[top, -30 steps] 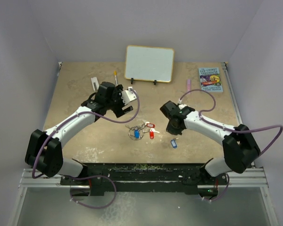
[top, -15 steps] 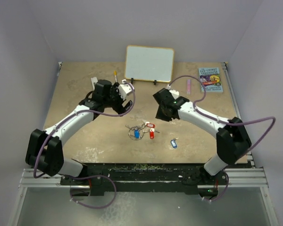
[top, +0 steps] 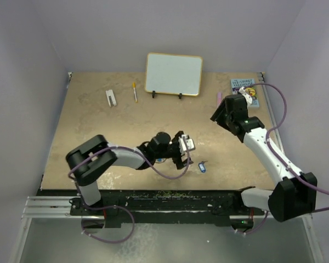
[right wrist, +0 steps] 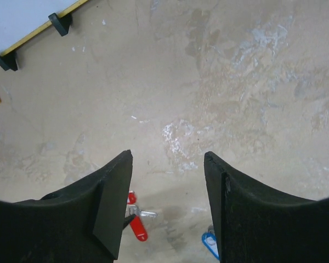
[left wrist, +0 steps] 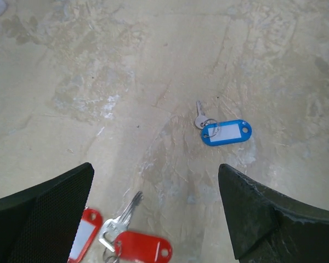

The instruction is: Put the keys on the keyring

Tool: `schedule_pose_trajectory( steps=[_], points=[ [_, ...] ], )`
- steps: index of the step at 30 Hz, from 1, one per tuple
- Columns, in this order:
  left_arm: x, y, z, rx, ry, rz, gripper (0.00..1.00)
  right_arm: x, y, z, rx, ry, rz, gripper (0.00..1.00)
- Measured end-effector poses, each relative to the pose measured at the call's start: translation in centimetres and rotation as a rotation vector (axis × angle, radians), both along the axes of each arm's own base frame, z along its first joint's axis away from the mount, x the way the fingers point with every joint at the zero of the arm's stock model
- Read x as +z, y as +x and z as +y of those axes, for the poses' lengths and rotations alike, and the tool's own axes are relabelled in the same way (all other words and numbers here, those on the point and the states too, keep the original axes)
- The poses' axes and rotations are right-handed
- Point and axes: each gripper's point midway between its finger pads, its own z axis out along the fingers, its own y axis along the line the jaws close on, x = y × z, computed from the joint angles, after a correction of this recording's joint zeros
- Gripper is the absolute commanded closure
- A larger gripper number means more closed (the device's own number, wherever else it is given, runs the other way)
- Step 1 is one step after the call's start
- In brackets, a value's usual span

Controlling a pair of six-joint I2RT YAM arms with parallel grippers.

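Swung the left gripper [left wrist: 155, 167] down low over the keys [left wrist: 145, 247]; drew the right gripper [right wrist: 167, 155] back toward the book [top: 245, 91].

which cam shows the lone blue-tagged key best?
Left wrist: the silver key with the blue plastic tag lies unobstructed on the table, with tag, small ring and blade all distinct. Top external shows it only as a tiny blue speck. Right wrist catches just a blue sliver at the bottom edge.

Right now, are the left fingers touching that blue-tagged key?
Apart. The left wrist view shows bare table between the blue-tagged key and both left fingers.
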Motion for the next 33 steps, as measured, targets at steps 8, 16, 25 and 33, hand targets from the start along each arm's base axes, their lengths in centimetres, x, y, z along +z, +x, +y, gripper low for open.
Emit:
schedule_pose_trajectory(
  steps=[8, 16, 25, 33],
  points=[
    [-5.0, -0.5, -4.3, 0.038, -0.089, -0.124, 0.05, -0.3, 2.8, -3.3, 0.013, -0.028, -0.003, 0.45],
    [-1.2, 2.5, -6.3, 0.091, -0.272, -0.308, 0.06, 1.4, 5.3, -5.3, 0.053, -0.040, -0.059, 0.57],
    [-0.4, -1.7, -6.0, -0.027, -0.353, -0.366, 0.10, -0.5, 5.4, -5.3, 0.098, -0.043, -0.003, 0.66],
    [-2.5, -2.5, -6.7, -0.043, -0.311, -0.344, 0.14, 1.2, 4.9, -5.2, 0.114, -0.042, -0.047, 0.86]
  ],
)
